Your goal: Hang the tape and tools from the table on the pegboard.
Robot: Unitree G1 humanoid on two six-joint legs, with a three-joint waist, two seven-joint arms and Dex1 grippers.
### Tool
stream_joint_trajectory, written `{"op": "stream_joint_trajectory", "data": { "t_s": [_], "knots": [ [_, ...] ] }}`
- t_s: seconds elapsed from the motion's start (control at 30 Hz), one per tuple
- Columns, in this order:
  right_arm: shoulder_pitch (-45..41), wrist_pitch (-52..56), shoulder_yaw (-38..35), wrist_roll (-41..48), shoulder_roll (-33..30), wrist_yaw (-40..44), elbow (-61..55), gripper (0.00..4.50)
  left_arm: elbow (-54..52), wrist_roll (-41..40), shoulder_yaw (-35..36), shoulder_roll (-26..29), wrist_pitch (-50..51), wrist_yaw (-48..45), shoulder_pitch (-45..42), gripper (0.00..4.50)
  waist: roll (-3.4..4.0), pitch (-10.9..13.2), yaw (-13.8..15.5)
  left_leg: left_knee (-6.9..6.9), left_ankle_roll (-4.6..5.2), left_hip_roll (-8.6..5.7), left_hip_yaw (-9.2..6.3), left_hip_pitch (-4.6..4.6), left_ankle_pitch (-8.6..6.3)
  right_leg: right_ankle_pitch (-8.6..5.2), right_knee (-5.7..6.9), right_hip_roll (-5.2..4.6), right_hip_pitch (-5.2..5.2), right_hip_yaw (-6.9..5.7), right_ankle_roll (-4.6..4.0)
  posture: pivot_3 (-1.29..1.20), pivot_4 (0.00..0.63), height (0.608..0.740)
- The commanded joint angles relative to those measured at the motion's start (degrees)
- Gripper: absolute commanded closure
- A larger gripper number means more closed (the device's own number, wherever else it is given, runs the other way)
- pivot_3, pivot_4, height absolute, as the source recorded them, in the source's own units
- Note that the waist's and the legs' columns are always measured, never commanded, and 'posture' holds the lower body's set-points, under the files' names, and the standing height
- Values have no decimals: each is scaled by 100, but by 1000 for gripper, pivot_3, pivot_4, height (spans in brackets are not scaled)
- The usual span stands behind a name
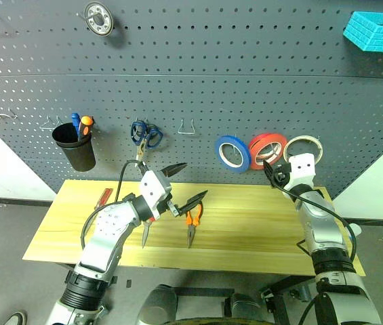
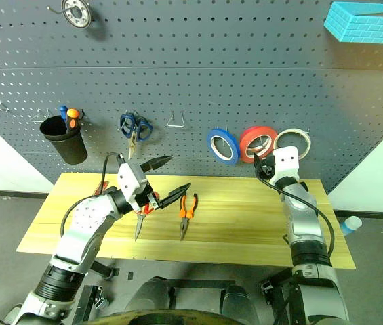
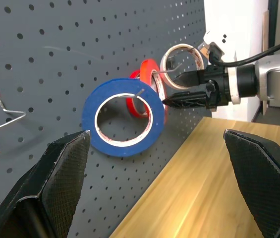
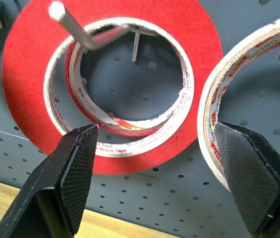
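The cream tape (image 1: 303,148) hung on a pegboard (image 1: 191,81) hook, just right of the red rolls (image 1: 268,149) and the blue roll (image 1: 232,153). The right gripper (image 1: 270,173) was up close in front of red and cream, fingers spread, holding nothing. The right wrist view showed what the head views couldn't: printed lettering on the cream roll's inner liner and the wire hook (image 4: 87,35) through the red rolls. The left wrist view caught all four rolls side-on with the right gripper just before them.

Down on the desk (image 1: 259,237), the orange-handled pliers (image 1: 192,221) lay flat, points toward the robot. The left gripper (image 1: 181,186) hung above the desk, wide open, empty. Steel blades (image 1: 146,233) poked out beneath it; a red handle (image 1: 103,198) lay near the desk's left edge.

On the pegboard, blue scissors (image 1: 145,136) hung left of an empty hook (image 1: 188,127), and a black cup (image 1: 74,145) held a blue and an orange screwdriver.
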Motion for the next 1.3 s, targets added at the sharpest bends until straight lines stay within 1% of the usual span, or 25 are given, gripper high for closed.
{"op": "stream_joint_trajectory", "data": {
  "t_s": [0.03, 0.3, 0.53, 0.73, 1.2, 1.23, 1.3],
  "knots": [
    [-29, -158, 7, 0, -20, 12, -146, 645, -240, 6, 13, -6, -10, 53, -3, 0, 0, 0, -5, 0, 0, 0, 0, 0, 0, 0, 0, 0, 0, 0, 0, 434, 0, 740],
    [280, -205, -96, 72, -57, -23, -664, 645, -274, -5, 17, 16, 1, 84, 63, 0, 0, 0, -10, 1, 0, 0, 0, -1, 0, 0, -1, 0, 0, 0, 0, 423, 0, 740],
    [79, -624, -268, -69, -84, -563, -725, 645, -232, -5, -27, -27, 10, 72, 29, 0, 0, 0, -13, 1, 0, -1, 0, 0, 0, 0, 0, 0, 0, 0, 0, 416, 0, 740],
    [224, -468, -227, 14, -126, -486, -885, 645, -262, -6, -21, -25, 18, 79, 63, 0, 0, 0, -9, 1, 0, 0, 0, 0, 0, 0, 0, 0, 1, 0, 0, 421, 0, 740],
    [1406, 443, -434, 316, -206, -302, -2510, 645, -231, 3, -18, -19, 36, 85, 75, 0, 1, 0, -14, 2, 1, -1, 0, -1, 0, -1, 0, -1, 3, 0, 0, 399, 0, 740],
    [1554, 630, -400, 442, -210, -178, -2713, 645, -234, 1, -12, -11, 39, 80, 76, 0, 1, 0, -13, 2, 1, -1, 0, -1, 0, -1, 0, -1, 2, 0, 0, 398, 0, 740],
    [2077, 1429, -130, 875, -327, 359, -3333, 645, -242, -1, 27, 17, 58, 91, 98, 0, 0, -1, 6, 2, 1, -1, 0, -1, -1, -1, -1, -1, 2, 0, 0, 387, 0, 740]
  ]
}}
